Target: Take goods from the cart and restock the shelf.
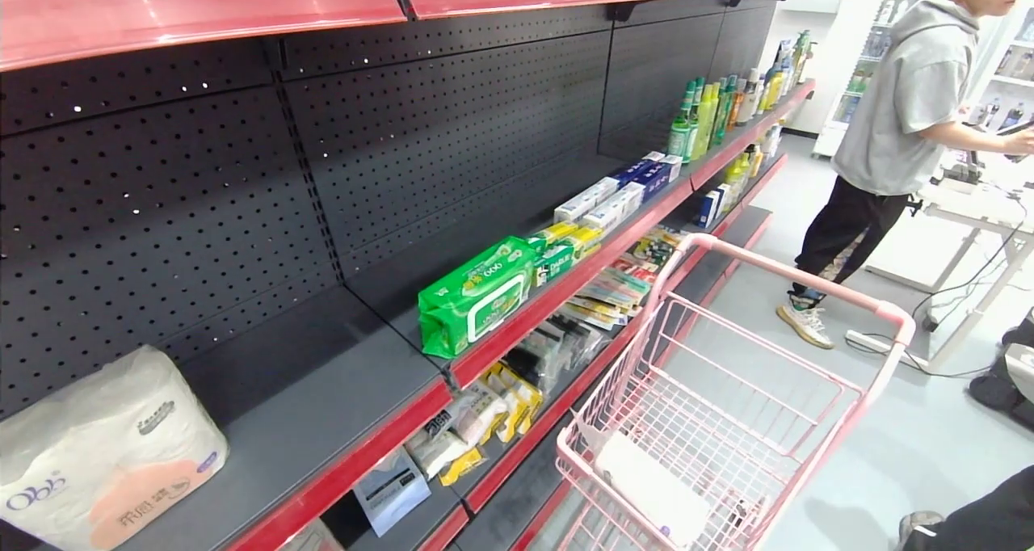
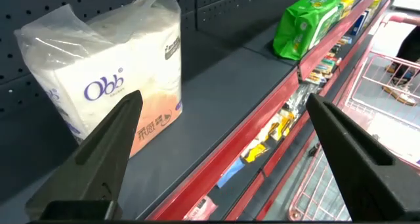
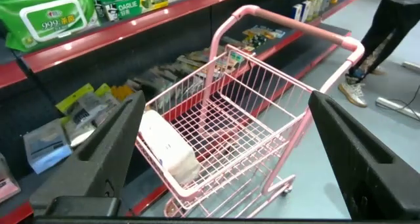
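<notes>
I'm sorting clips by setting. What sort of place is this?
Probably a small shop: black pegboard shelving with red edge strips, stocked goods such as a green plastic wet-wipe pack, and a pink wire shopping cart in the aisle.

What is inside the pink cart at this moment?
One white package lies at the near end of the pink cart, against the wire wall. The rest of the basket shows bare wire mesh. The package's underside is hidden.

Shelf (image 1: 323, 405) room between tissue pack (image 1: 105, 454), wipes (image 1: 477, 292) (wide).
</notes>
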Available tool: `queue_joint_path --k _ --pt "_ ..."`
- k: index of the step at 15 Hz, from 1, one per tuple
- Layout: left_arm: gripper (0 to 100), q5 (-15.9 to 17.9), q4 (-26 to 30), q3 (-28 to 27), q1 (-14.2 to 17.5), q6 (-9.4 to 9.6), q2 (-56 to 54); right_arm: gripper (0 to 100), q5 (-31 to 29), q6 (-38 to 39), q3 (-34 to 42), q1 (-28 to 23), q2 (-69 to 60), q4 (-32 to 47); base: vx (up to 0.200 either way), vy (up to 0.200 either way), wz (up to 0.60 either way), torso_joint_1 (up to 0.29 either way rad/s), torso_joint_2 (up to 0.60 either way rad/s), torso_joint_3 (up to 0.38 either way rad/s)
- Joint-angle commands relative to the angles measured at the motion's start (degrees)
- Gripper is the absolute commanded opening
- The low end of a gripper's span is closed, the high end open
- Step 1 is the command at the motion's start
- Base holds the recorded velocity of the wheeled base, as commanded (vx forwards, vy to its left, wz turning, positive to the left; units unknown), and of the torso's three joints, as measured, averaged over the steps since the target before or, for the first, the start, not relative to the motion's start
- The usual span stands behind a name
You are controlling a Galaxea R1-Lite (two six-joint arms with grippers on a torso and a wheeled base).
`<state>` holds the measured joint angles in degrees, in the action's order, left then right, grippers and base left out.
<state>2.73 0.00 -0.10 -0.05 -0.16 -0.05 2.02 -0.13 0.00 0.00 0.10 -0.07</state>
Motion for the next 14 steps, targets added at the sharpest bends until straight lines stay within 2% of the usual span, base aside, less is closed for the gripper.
queue_joint_path --k 1,2,3,4,5,6,8,10,12,14 --pt "100 0.0 0.0 0.0 0.0 -0.11 0.0 100 0.1 -1.0 0.0 0.0 -0.1 0.0 0.000 0.000 0.00 0.000 0.00 0.000" --pt "100 0.0 0.0 0.0 0.0 -0.11 0.0 100 -0.2 -1.3 -0.1 0.0 -0.1 -0.7 0.000 0.000 0.00 0.000 0.00 0.000" --pt "100 0.0 0.0 0.0 0.0 -0.11 0.0 100 1.1 -0.7 -4.7 0.4 2.7 -0.8 0.000 0.000 0.00 0.000 0.00 0.000" --pt "100 0.0 0.0 0.0 0.0 -0.11 0.0 100 1.5 7.5 -24.5 1.6 24.0 -0.9 0.000 0.000 0.00 0.000 0.00 0.000" --pt "100 0.0 0.0 0.0 0.0 -0.11 0.0 100 1.5 13.8 -34.6 1.6 32.6 -0.9 0.000 0.000 0.00 0.000 0.00 0.000" --pt "100 0.0 0.0 0.0 0.0 -0.11 0.0 100 1.1 17.1 -47.8 1.8 45.8 0.3 0.000 0.000 0.00 0.000 0.00 0.000" --pt "100 0.0 0.0 0.0 0.0 -0.11 0.0 100 -2.7 -0.5 -48.1 1.5 57.6 -0.1 0.000 0.000 0.00 0.000 0.00 0.000" --pt "100 0.0 0.0 0.0 0.0 -0.11 0.0 100 -3.0 -1.4 -52.4 1.5 71.3 1.1 0.000 0.000 0.00 0.000 0.00 0.000" --pt "100 0.0 0.0 0.0 0.0 -0.11 0.0 100 -2.5 -2.7 -52.7 7.8 83.9 4.3 0.000 0.000 0.00 0.000 0.00 0.000" --pt "100 0.0 0.0 0.0 0.0 -0.11 0.0 100 0.6 -2.8 -53.1 10.6 94.1 4.8 0.000 0.000 0.00 0.000 0.00 0.000"
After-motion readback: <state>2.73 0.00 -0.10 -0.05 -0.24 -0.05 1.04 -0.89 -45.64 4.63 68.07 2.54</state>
